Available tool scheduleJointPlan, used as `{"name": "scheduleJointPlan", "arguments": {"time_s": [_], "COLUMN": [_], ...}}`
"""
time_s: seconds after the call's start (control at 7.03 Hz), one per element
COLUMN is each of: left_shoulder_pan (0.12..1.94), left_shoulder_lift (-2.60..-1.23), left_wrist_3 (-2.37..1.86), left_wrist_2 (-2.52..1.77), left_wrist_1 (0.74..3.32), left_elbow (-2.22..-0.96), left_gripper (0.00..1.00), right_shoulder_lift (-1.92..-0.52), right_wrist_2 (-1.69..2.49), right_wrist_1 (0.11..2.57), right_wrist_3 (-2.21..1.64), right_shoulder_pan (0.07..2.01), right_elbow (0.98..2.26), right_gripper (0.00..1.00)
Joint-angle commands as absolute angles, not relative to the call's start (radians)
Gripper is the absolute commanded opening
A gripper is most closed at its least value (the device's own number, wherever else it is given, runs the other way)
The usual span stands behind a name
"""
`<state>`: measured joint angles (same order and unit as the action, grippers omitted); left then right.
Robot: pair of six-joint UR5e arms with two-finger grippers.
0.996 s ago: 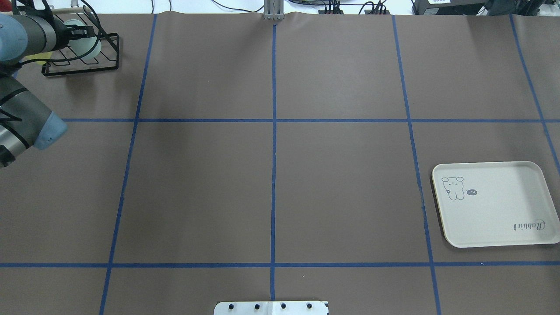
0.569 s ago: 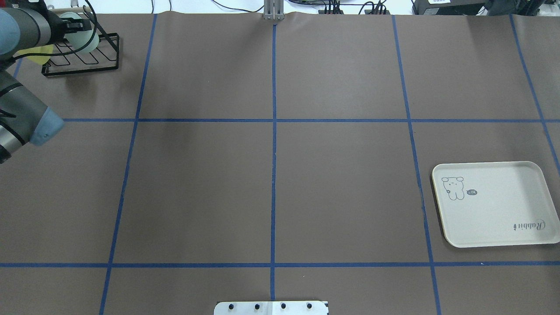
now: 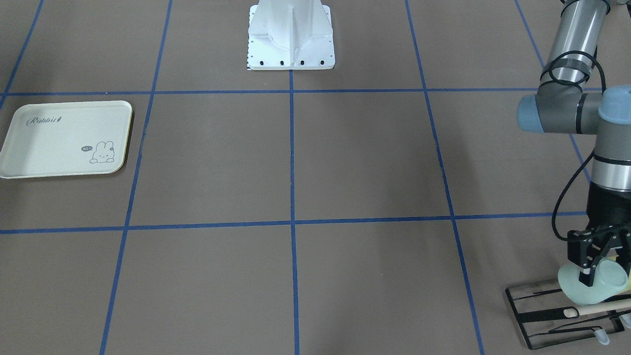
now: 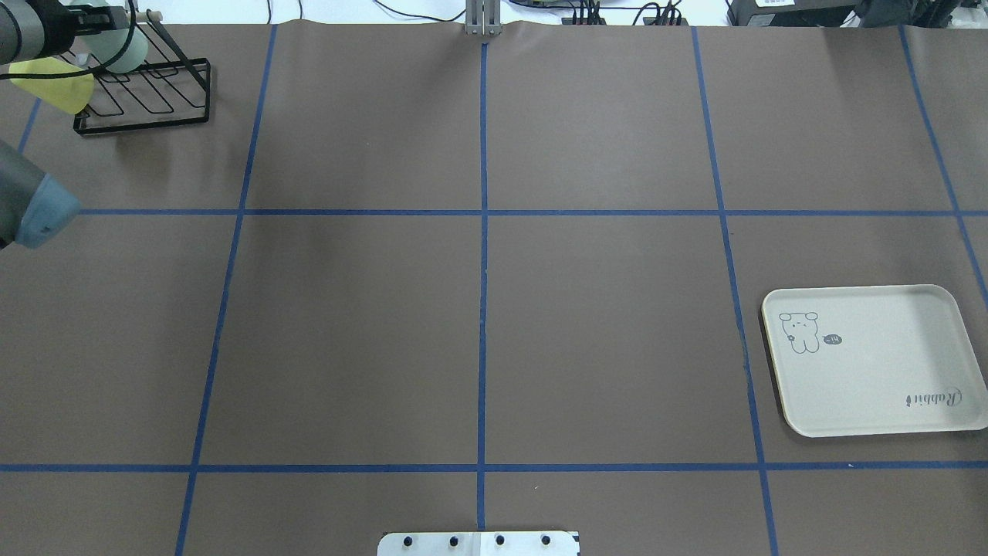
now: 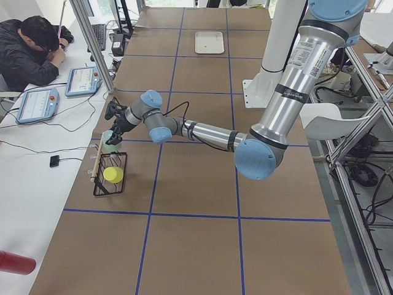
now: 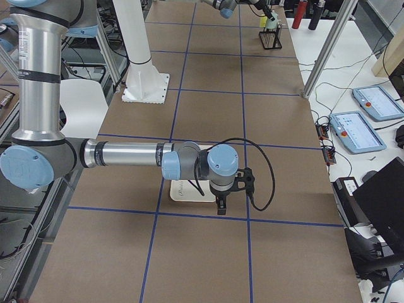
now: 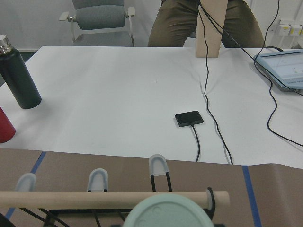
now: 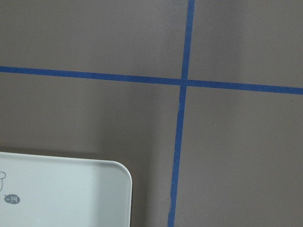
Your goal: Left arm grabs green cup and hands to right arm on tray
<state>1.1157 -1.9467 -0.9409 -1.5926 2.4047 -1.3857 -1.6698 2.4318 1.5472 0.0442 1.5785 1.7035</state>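
Observation:
My left gripper (image 3: 594,266) is closed around the pale green cup (image 3: 586,293) and holds it just above the black wire rack (image 3: 557,315). In the overhead view the left gripper (image 4: 108,19) and the green cup (image 4: 123,48) are at the far left corner. The cup's base fills the bottom of the left wrist view (image 7: 165,213). The cream tray (image 4: 872,363) lies at the right. My right gripper (image 6: 221,205) hangs over the tray's edge (image 8: 61,189); it is open.
A yellow-green cup (image 4: 54,81) sits on the rack's (image 4: 147,100) left end. A wooden dowel (image 7: 109,198) runs along the rack's top. Blue tape lines grid the brown table. The robot's white base (image 3: 291,34) stands at mid-table. An operator (image 5: 31,46) sits beside the table.
My left gripper has lifted the green cup up off the rack. The yellow-green cup now shows in the open.

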Motion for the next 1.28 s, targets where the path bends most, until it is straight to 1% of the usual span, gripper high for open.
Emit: {"name": "scheduleJointPlan", "arguments": {"time_s": [0.0,0.28,0.43,0.57,0.85,1.14], "left_shoulder_pan": [1.172,1.2,1.2,1.2,1.197,1.187], "left_shoulder_lift": [-1.879,-1.878,-1.887,-1.89,-1.914,-1.947], "left_wrist_3": [-0.94,-0.94,-0.945,-0.949,-0.959,-1.128], "left_wrist_2": [-1.652,-1.681,-1.681,-1.681,-1.681,-1.684], "left_wrist_1": [2.372,2.251,2.241,2.24,2.229,2.226], "left_elbow": [-1.509,-1.615,-1.623,-1.621,-1.621,-1.621], "left_gripper": [0.38,0.38,0.38,0.38,0.38,0.38], "right_shoulder_lift": [-1.672,-1.652,-1.567,-1.554,-1.52,-1.425], "right_wrist_2": [2.431,2.428,2.43,2.43,2.431,2.418], "right_wrist_1": [1.548,1.545,1.552,1.545,1.482,1.432], "right_wrist_3": [0.043,0.035,0.029,0.023,-0.007,-0.208], "right_shoulder_pan": [1.578,1.577,1.577,1.577,1.553,1.475], "right_elbow": [1.706,1.718,1.736,1.698,1.694,1.689], "right_gripper": [1.0,1.0,1.0,1.0,1.0,1.0]}}
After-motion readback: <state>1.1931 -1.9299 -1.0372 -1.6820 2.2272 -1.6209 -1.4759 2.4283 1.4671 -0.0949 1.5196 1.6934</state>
